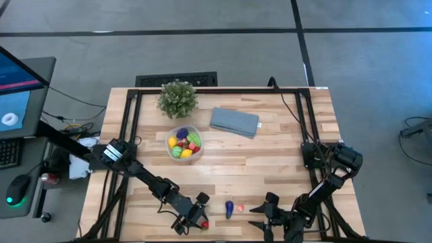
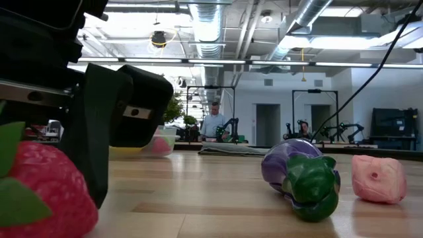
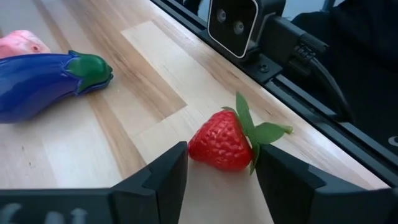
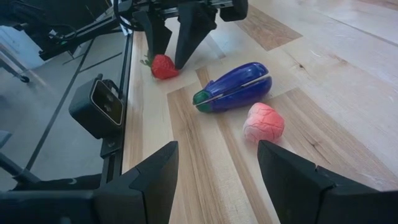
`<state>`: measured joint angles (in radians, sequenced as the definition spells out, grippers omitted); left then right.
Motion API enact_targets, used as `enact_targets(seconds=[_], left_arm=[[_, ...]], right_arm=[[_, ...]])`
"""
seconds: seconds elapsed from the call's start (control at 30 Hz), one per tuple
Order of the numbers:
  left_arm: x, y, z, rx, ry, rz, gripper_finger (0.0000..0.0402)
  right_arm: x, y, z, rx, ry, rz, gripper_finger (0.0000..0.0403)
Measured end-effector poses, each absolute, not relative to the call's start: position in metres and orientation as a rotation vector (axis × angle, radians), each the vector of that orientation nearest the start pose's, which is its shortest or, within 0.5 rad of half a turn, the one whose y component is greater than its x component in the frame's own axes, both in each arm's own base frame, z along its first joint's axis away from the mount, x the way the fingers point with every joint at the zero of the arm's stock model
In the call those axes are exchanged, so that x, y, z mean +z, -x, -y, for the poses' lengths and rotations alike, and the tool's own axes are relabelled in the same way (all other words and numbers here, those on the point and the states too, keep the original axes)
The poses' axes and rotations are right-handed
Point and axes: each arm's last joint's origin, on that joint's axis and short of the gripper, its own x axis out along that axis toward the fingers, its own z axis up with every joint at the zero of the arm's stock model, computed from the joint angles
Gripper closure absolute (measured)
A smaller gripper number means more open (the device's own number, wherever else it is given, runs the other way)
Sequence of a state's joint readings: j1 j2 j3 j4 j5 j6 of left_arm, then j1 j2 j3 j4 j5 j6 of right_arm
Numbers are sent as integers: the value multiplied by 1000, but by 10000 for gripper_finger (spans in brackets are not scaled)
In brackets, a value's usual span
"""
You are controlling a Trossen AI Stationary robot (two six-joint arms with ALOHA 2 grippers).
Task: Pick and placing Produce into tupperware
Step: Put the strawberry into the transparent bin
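**A:** Count for yourself: three loose toy pieces sit on the pale wooden slat table (image 1: 270,155) near its front edge. One is a glossy red plastic strawberry with dimpled skin and green leaves (image 3: 224,140), one a smooth purple-blue aubergine with a green cap (image 4: 233,87), one a lumpy pink fruit (image 4: 263,122).

**B:** And the rest of your produce?

**A:** It is piled in the single small round clear plastic tub (image 1: 184,144), mid-table: yellow, green, red and purple pieces, too bunched to count. Just behind the tub stands one leafy green potted plant (image 1: 178,98); beside that lies one flat grey-blue folded cloth (image 1: 234,122).

**B:** Where is the strawberry relative to your left gripper (image 3: 221,171)?

**A:** Right between its two dark fingers (image 3: 163,177). The berry lies on the wood at the front rail, beside the small black camera (image 3: 231,23). The fingers flank it closely on both sides; you cannot tell whether they are pressing on it.

**B:** And the right gripper (image 4: 217,174)?

**A:** Its fingers stand apart with nothing between them, low near the front edge, facing the pink fruit and aubergine, which lie between the two grippers.
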<state>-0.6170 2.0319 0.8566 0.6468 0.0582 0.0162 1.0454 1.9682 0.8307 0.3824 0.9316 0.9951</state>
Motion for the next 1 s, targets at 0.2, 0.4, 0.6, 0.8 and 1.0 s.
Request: enact_targets(seconds=[0.2,0.4,0.6,0.8,1.0], left_arm=[[88,-302,215,-662,-164,-512,230],[88,-304,212,-646,-166,-511,230],[90,-306,211,-616,-214,-477,230],[91,-309,207,-580,-243,-461,230],[91,-309,207,-578,-248,-460,230]], right_arm=[[91,-191,-284,-102,-349,-412,159],[91,-191,-284,-102,-349,-412,159],[91,-191,-284,-101,-349,-412,159],[91,-191,-284,-96,-351,-418,159],[91,-191,-284,-94,-351,-420,159]])
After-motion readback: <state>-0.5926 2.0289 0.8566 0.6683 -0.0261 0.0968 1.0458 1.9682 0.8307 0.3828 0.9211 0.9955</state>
